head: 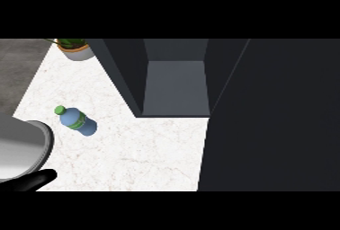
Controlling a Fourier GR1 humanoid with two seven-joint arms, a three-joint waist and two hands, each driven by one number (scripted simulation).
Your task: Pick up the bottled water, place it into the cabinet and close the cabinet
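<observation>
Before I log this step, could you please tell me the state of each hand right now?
Left hand: cannot be told; it is not touching the water bottle.
Right hand: not in view.

A potted plant [74, 47] stands at the far-left corner of the white marble counter [133, 152].

This looks like a kitchen. A white, marble-veined desk [153, 152] fills part of the view, like a worktop. A dark cabinet [176, 85] stands on it, its grey inside open to view. A small potted plant [74, 47] sits at the desk's far left corner, and a water bottle [73, 120] rests on the stone. Grey floor [16, 67] shows past the desk's left edge.
</observation>
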